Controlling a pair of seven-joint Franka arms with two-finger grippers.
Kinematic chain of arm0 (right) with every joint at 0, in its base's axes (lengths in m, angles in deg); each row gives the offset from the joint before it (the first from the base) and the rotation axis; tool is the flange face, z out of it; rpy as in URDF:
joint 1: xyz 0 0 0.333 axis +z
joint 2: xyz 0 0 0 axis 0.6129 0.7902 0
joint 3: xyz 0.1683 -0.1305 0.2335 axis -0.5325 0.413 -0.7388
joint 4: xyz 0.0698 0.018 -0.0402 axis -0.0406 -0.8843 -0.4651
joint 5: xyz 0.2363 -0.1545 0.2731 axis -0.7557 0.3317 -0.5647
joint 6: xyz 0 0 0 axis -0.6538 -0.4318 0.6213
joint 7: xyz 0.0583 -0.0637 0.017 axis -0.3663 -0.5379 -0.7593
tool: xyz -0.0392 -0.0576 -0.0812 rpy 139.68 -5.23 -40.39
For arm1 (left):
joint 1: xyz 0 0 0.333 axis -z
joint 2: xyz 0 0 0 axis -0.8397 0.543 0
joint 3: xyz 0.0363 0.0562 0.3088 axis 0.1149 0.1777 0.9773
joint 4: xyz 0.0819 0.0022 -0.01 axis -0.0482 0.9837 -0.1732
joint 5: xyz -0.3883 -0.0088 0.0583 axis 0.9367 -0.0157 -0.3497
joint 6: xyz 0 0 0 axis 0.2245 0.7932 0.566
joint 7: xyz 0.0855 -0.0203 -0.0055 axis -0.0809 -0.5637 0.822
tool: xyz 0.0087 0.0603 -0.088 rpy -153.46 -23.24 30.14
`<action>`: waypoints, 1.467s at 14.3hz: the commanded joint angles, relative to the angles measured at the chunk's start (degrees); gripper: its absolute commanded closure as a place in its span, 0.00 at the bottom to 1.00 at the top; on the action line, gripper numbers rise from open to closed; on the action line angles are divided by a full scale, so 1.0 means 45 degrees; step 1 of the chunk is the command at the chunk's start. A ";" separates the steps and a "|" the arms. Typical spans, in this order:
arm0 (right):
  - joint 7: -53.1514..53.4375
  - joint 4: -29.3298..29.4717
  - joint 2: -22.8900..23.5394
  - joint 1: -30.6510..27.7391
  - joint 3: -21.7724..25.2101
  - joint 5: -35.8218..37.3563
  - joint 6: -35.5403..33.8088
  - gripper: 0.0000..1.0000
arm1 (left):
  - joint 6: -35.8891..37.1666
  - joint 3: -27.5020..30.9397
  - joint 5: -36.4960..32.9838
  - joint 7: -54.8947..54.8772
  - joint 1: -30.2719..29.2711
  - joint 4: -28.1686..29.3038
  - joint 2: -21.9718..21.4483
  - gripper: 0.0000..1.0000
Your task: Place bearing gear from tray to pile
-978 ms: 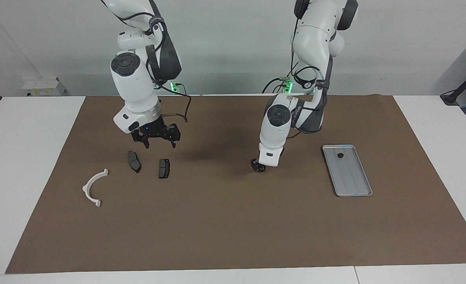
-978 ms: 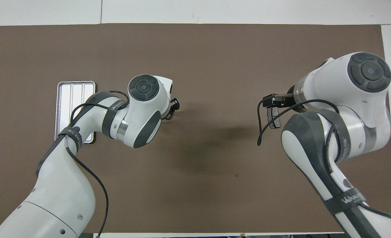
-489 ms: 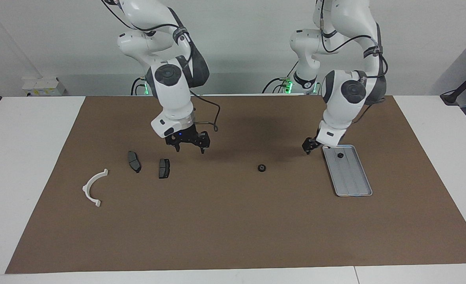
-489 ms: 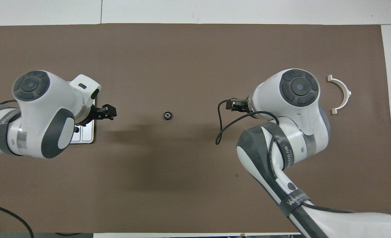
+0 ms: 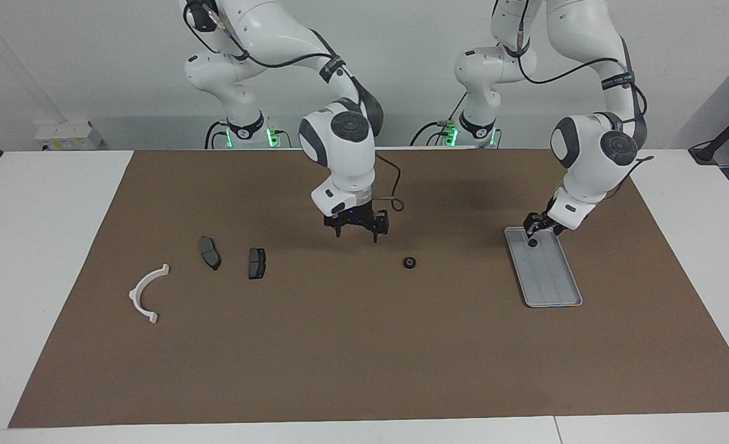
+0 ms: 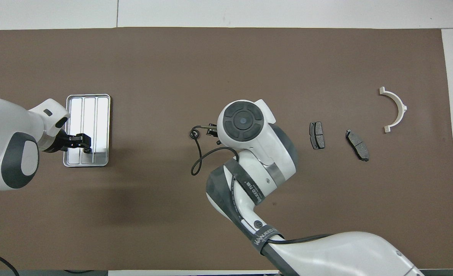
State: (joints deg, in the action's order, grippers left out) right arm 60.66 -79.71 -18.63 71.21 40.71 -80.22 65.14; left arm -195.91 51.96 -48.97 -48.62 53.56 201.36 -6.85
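A small black bearing gear [image 5: 409, 263] lies on the brown mat, between the silver tray [image 5: 552, 287] and the pile; it also shows in the overhead view [image 6: 194, 133]. A second small dark part [image 5: 532, 243] lies in the tray's end nearer to the robots. My left gripper [image 5: 534, 232] is open just over that part, above the tray [image 6: 96, 111]. My right gripper [image 5: 356, 234] is open and empty, low over the mat beside the gear on the pile's side. The pile is a white bracket [image 5: 145, 293] and two brake pads [image 5: 210, 252] [image 5: 256, 263].
The brown mat [image 5: 364, 357] covers most of the white table. In the overhead view the bracket [image 6: 397, 109] and the pads [image 6: 317, 135] [image 6: 357, 139] lie at the right arm's end. A black cable [image 6: 196, 161] hangs from the right wrist.
My left gripper let go of the gear on the middle of the mat and swung back over the tray. My right gripper moved from above the brake pads to beside the gear.
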 commanded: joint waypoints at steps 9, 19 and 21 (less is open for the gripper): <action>0.2245 0.4851 0.4192 0.1420 0.0065 0.0815 -0.0998 0.00 | -0.1460 -0.0143 -0.0097 0.1182 -0.0149 0.0880 0.0389 0.47; 0.2284 0.6768 0.5622 0.1618 0.0202 0.0992 -0.1780 0.08 | -0.1792 -0.0143 -0.0097 0.1222 -0.0110 0.1096 0.0545 0.60; 0.2303 0.6810 0.5662 0.1521 0.0202 0.0973 -0.1743 0.12 | -0.1773 -0.0143 -0.0097 0.1164 -0.0110 0.1096 0.0545 0.82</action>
State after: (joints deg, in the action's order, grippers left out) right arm 69.67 -52.38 4.70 78.57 41.92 -76.95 58.48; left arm -202.26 51.35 -48.97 -44.14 53.02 205.10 -4.27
